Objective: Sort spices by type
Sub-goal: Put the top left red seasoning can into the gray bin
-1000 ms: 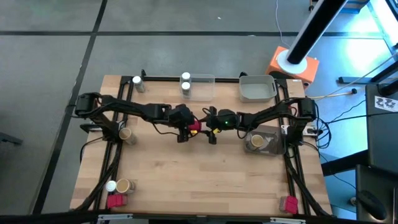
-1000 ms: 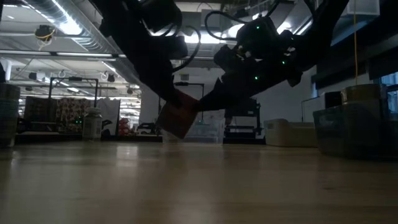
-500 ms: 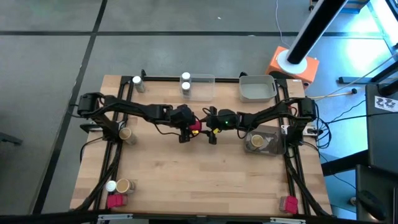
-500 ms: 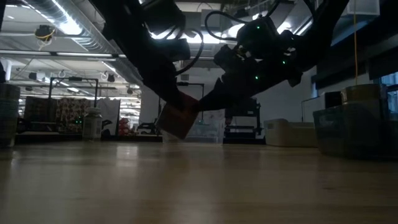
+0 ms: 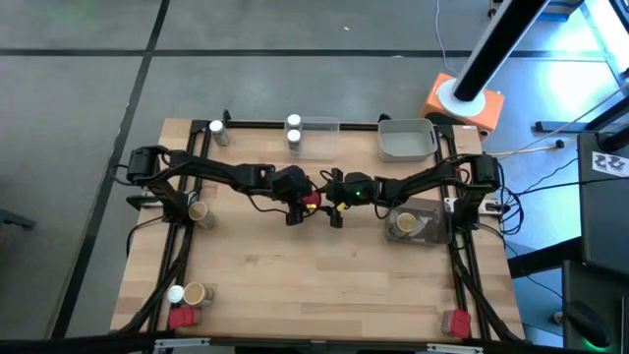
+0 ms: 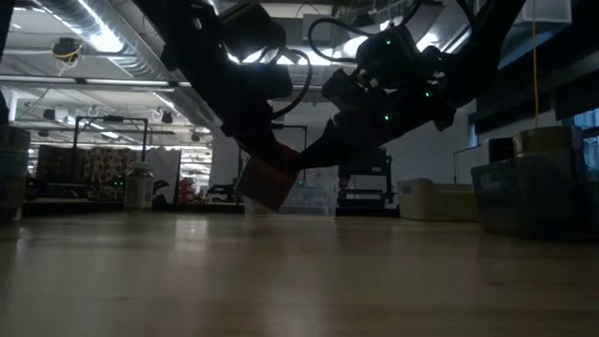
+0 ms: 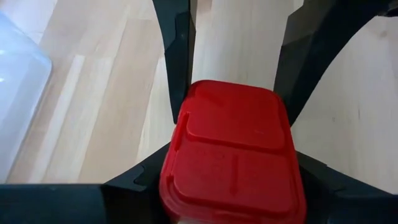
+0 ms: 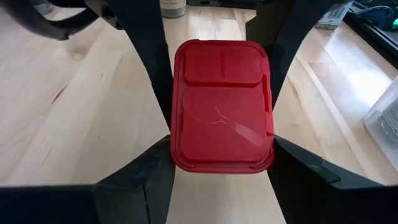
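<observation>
One red boxy packet [image 5: 312, 200] hangs above the middle of the table, with both grippers shut on it. My left gripper [image 5: 299, 203] comes at it from the table's left and my right gripper [image 5: 329, 203] from the right. In the low view the packet [image 6: 268, 178] is tilted and clear of the wood. Its red lid [image 7: 233, 152] fills the left wrist view and shows again as the lid [image 8: 222, 102] in the right wrist view. Other spices stand around the table's edges. My left gripper pinches the packet's two long sides [image 7: 169, 177] between its two fingers [image 7: 134, 182], at the end nearest that arm. It comes slanting down from the table's left, fingers along the packet. The packet is lifted clear and tilted. My right gripper pinches the same packet's two long sides [image 8: 176, 146] between its fingers [image 8: 140, 174], at the opposite end. It reaches in from the table's right, tipped a little downward. The lid faces up toward its camera.
A clear tray [image 5: 316, 137] at the far edge holds two white-lidded jars; another jar [image 5: 216, 128] stands far left. A grey tray [image 5: 407, 139] sits far right, a dark tray [image 5: 418, 222] with a tan cup at the right. A tan cup [image 5: 199, 211], a jar, cup and packets [image 5: 182, 317] lie left and near.
</observation>
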You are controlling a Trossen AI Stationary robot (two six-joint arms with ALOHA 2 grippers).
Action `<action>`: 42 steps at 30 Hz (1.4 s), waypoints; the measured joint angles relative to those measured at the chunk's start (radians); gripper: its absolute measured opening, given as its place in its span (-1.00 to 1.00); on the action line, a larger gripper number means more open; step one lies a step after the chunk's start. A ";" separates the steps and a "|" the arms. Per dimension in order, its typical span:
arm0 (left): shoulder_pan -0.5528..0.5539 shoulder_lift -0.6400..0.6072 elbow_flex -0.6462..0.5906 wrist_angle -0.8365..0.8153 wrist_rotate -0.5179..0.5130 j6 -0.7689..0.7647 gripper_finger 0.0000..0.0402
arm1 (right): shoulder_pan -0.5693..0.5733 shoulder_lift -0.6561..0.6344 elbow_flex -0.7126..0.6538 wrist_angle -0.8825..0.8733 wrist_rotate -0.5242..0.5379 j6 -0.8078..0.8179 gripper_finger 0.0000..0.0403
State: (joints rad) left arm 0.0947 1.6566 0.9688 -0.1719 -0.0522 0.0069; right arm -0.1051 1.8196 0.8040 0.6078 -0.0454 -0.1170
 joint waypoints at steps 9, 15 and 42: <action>0.006 -0.002 0.000 0.005 0.002 0.033 0.05 | 0.000 -0.001 0.002 0.001 0.009 -0.005 0.08; 0.012 -0.002 0.000 0.007 0.002 0.071 0.05 | 0.000 -0.001 0.003 0.000 0.016 -0.007 0.08; 0.014 -0.277 -0.106 -0.159 -0.056 0.015 0.46 | -0.002 -0.203 0.004 -0.268 0.281 -0.019 0.08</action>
State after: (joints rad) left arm 0.1083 1.3798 0.8623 -0.3307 -0.1082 0.0223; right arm -0.1073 1.6165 0.8082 0.3395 0.2359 -0.1365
